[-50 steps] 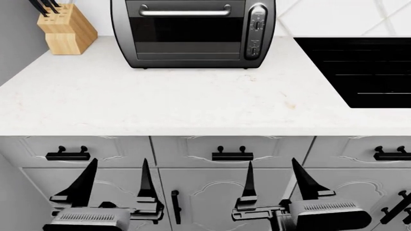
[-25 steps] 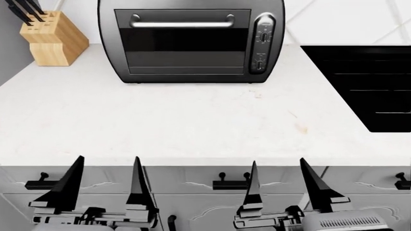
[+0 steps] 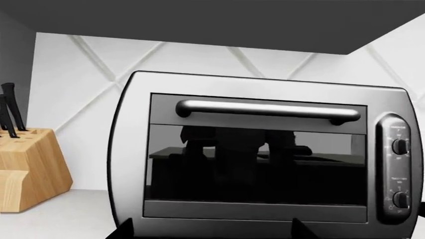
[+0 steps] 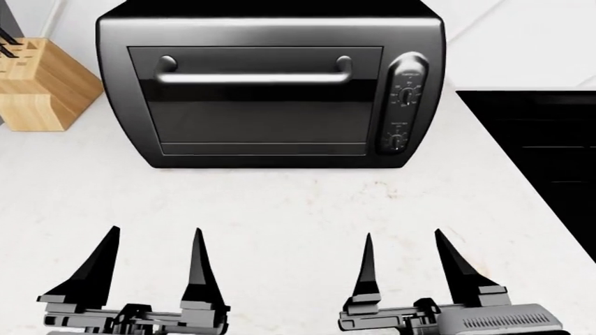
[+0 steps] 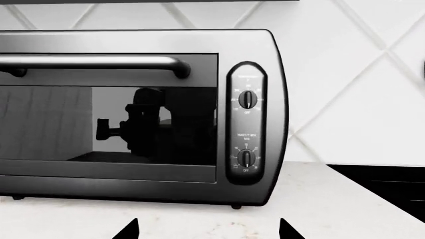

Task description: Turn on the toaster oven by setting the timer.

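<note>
The toaster oven (image 4: pixel 270 87) sits at the back of a white speckled counter (image 4: pixel 279 223), its long side running left to right and its glass door facing the robot. The timer (image 4: pixel 398 142), the lower dial on the oval panel at the oven's right end, has its pointer aimed down at the off mark. A wooden knife block (image 4: pixel 42 87) stands to the left, a black cooktop (image 4: pixel 545 146) to the right, with white tiled wall behind. The left gripper (image 4: pixel 149 241) and right gripper (image 4: pixel 403 244) hover spread and empty, well short of the oven.
</note>
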